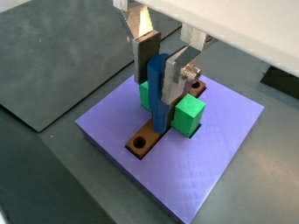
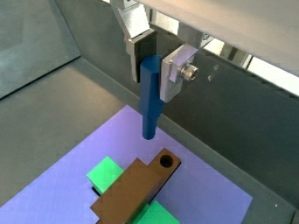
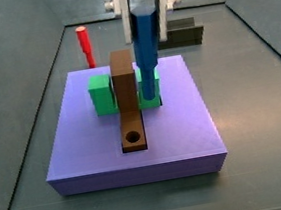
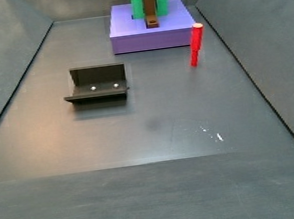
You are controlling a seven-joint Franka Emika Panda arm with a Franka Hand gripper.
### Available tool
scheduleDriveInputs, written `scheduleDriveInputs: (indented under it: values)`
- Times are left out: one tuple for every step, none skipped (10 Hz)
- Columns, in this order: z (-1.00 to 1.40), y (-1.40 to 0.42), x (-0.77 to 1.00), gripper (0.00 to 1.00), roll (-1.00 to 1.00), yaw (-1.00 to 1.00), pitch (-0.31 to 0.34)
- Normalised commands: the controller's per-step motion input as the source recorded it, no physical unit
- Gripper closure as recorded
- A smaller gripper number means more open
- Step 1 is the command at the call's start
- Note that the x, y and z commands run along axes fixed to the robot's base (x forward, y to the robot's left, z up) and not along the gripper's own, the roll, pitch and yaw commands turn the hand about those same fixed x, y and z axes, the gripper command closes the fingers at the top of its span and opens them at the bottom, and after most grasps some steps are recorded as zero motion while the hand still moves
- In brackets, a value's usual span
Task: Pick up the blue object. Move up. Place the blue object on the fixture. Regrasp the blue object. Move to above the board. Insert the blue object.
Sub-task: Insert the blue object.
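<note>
The gripper [image 2: 158,54] hangs above the board [image 2: 135,192], jaws clamped on the top of the blue peg [image 2: 151,96], which looks light, stiff and smooth, so a high grip suits it.

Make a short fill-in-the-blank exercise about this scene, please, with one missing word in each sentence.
1. The gripper holds the blue peg upright between its fingers, above the ____ platform.
2. The brown board has a round ____ near one end.
3. The board lies between two ____ blocks.
4. The red peg stands on the floor ____ the platform.

Missing words: purple; hole; green; beside
</note>
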Motion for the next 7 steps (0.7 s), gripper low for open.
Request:
scheduleDriveInputs:
  values:
    - [0.0,0.0,-0.04,1.0,0.0,0.0,0.0]
    - [0.0,-0.06,0.0,1.0,0.02,0.0,0.0]
    - [-0.14,-0.09,-0.03,1.0,-0.04,-0.03,-0.05]
    - [-0.31,-0.17,-0.11,1.0,0.0,-0.03,-0.086]
    - [-0.42,-0.1,-0.11,1.0,0.0,0.0,-0.071]
    - [-0.45,-0.04,-0.16,1.0,0.0,0.0,-0.037]
    - [-0.37,-0.05,-0.11,1.0,0.0,0.0,-0.011]
